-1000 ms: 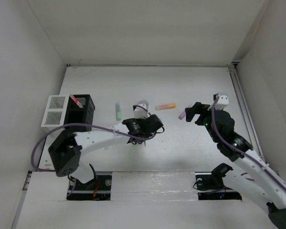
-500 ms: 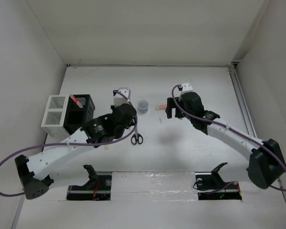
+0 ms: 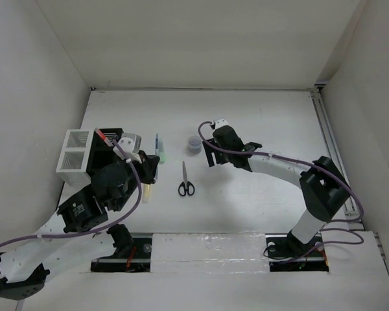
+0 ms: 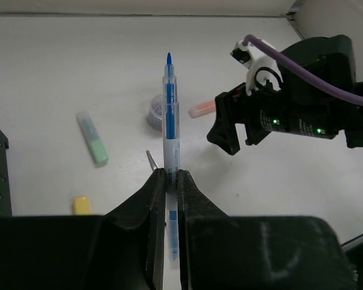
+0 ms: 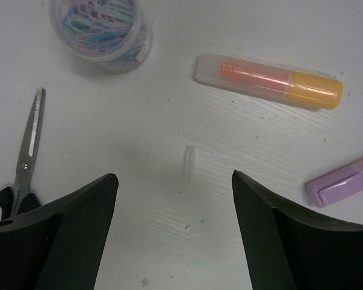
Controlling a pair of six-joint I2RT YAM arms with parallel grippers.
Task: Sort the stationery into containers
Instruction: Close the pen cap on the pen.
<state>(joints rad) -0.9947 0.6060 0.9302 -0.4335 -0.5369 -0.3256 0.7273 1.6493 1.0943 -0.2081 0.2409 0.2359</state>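
Both arms had swung left since the earlier frame. My left arm had drawn in just beside the black container [image 3: 111, 154], and my right had reached over to mid-bench [image 3: 266, 116]. White container [image 3: 74, 157] sat just beside the black one, on its left side.

Scissors [image 5: 24, 148], orange highlighter [image 5: 266, 80] and paperclip tub [image 5: 103, 30] lay loose under my right end effector [image 5: 172, 180], which hung wide open and empty.

Left end effector [image 4: 168, 176] was clamped on the blue pen [image 4: 169, 115], held clear of the bench. I judged my right end effector's grasp of the small clear cap to be next.
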